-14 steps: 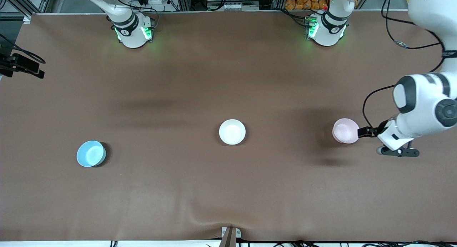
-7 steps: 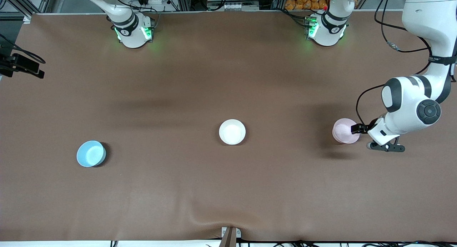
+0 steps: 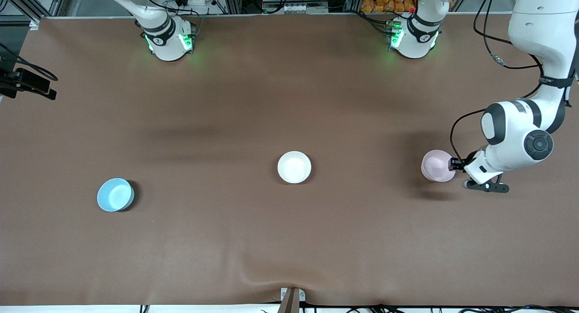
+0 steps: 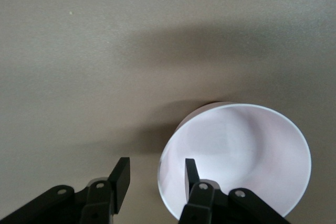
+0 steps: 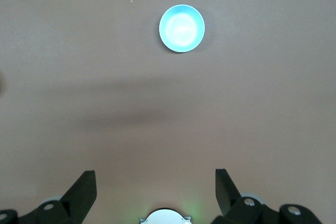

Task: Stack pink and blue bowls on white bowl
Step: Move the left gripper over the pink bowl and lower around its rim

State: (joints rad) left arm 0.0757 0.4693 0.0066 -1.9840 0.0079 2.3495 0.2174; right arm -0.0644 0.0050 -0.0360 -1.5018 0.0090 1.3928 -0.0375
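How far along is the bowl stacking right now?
Nothing is stacked yet. The white bowl sits empty mid-table and the blue bowl is alone toward the right arm's end. In hand: the open left gripper straddles the pink bowl's rim. The right gripper waits, open, high over the table.

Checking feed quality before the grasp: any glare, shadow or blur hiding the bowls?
Front view: soft shadows beside the pink bowl, nothing hidden. Left wrist view: left gripper open astride its rim, arm shadow across the cloth. Right wrist view: blue bowl glares bright, still readable.
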